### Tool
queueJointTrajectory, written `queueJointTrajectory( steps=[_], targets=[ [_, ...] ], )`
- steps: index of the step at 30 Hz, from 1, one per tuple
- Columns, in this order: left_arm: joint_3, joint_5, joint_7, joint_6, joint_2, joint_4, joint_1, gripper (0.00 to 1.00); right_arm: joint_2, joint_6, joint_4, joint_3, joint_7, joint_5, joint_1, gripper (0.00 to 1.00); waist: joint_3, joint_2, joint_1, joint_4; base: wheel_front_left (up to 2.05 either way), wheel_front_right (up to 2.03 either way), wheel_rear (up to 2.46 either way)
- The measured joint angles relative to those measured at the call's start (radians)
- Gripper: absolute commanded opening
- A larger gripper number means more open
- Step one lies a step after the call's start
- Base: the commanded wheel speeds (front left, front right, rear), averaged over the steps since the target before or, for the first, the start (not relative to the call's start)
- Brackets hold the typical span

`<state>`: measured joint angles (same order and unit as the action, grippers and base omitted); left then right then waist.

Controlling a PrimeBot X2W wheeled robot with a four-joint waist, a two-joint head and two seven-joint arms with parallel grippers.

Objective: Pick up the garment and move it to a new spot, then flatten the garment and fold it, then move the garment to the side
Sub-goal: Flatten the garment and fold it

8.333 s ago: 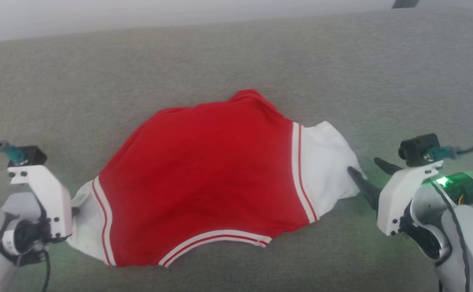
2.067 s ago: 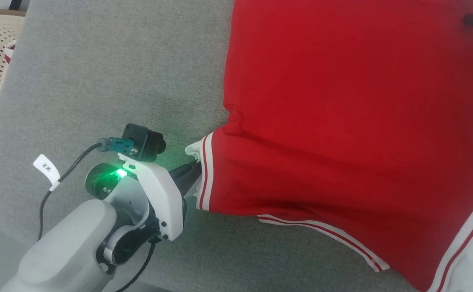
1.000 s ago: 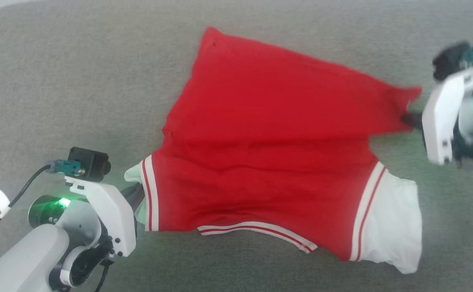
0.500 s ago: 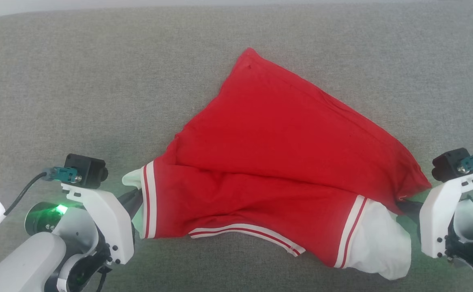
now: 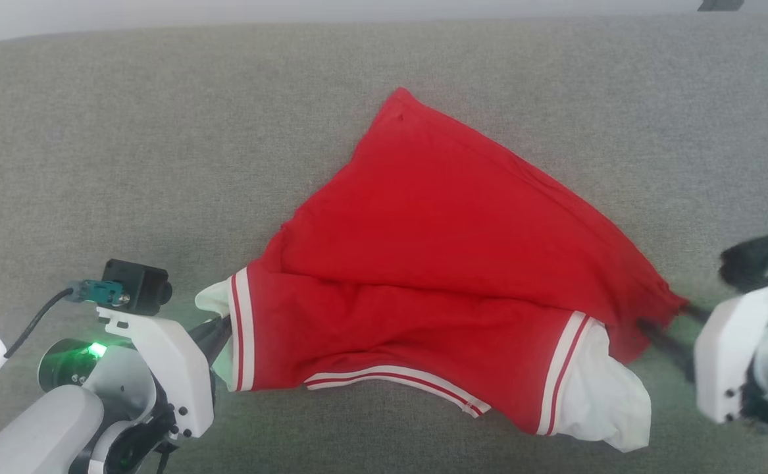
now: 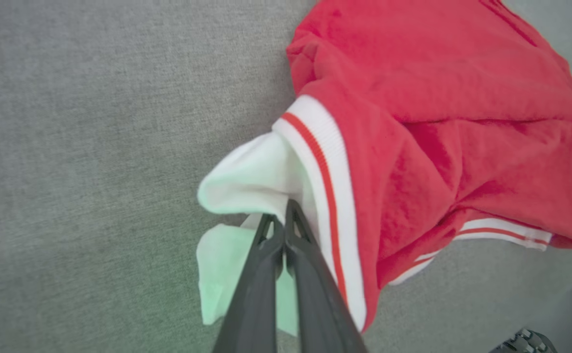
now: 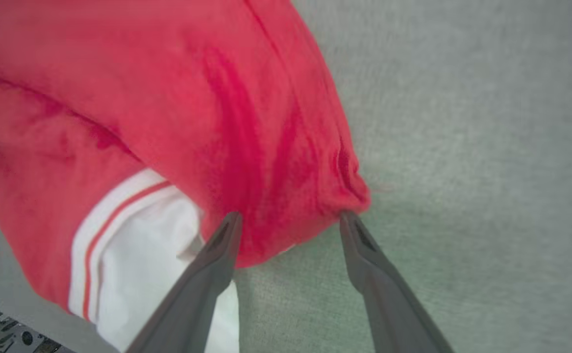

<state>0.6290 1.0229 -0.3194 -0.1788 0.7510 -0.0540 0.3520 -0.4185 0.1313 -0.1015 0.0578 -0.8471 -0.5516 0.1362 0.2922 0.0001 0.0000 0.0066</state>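
Red garment (image 5: pixel 436 263) lies skew-folded at the middle of the grey upholstery (image 5: pixel 127 131). We find the left gripper (image 6: pixel 284 215) pinching the white left sleeve (image 6: pixel 246 186), the right gripper (image 7: pixel 290 215) spread astride the red right corner (image 7: pixel 315 196). We advise squaring edges, cloth taut.

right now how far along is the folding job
Done: the garment lies on the grey pad, one red corner pulled over toward the right sleeve. In hand: left jaws shut on the white left sleeve, right jaws open around that corner. Left: it looks rumpled and lopsided, so flattening, finishing the fold and moving it aside.
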Motion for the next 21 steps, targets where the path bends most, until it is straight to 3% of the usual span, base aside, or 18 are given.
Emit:
queueJointTrajectory(
  steps=[6,10,14,21],
  targets=[
    [0.001,0.008,0.0,-0.002,0.005,-0.011,-0.004,0.0,-0.002,-0.001,-0.196,-0.063,-0.068,0.021,0.027,1.0,-0.008,0.0,0.0,0.005,0.0,0.0,0.0],
    [0.01,0.006,-0.004,0.0,-0.004,-0.02,0.002,0.0,0.0,-0.001,-0.241,-0.016,-0.075,0.042,0.145,1.0,0.001,0.0,0.0,0.025,0.0,0.0,0.0],
    [0.02,-0.005,-0.006,0.007,-0.025,-0.019,0.028,0.0,0.009,-0.001,-0.147,0.071,-0.017,0.049,0.303,1.0,0.019,0.0,0.0,0.05,0.0,0.0,0.0],
    [0.058,-0.03,-0.013,0.043,-0.085,0.01,0.091,0.0,0.023,-0.001,0.2,0.251,0.112,0.053,0.602,1.0,0.056,0.0,0.0,0.119,0.0,0.0,0.0]
  ],
)
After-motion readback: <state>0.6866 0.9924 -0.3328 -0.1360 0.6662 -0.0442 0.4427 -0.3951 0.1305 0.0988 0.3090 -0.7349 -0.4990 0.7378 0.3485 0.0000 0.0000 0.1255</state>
